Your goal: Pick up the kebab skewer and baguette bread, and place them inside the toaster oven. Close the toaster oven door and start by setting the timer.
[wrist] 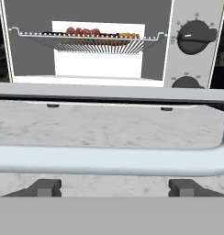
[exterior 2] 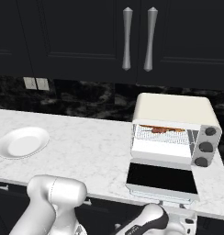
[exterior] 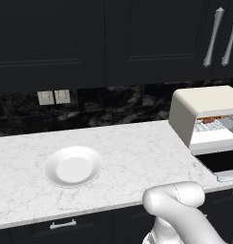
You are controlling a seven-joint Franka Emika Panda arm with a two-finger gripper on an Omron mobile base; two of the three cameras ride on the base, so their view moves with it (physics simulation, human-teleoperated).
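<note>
End effector (wrist: 114,187) fingers spread apart, empty, just below the pale silver handle bar of the dark glass toaster oven door (exterior 2: 162,177), which lies folded down flat. Beyond, the cream-white boxy toaster oven (exterior 2: 171,110) stands open on the white marble tabletop (exterior 2: 86,147). On its wire rack lie the thin kebab skewer with reddish-brown meat chunks (wrist: 82,32) and, seemingly, the orange-brown baguette bread (wrist: 125,35) beside it.

I see the cream toaster oven (exterior 2: 171,110) with its dark glass door (exterior 2: 162,178) folded down flat, the kebab skewer (wrist: 86,32) lying on its wire rack.

door handle bar (wrist: 109,159) blocking fingers (wrist: 45,187), oven mouth (wrist: 98,50) open
</note>
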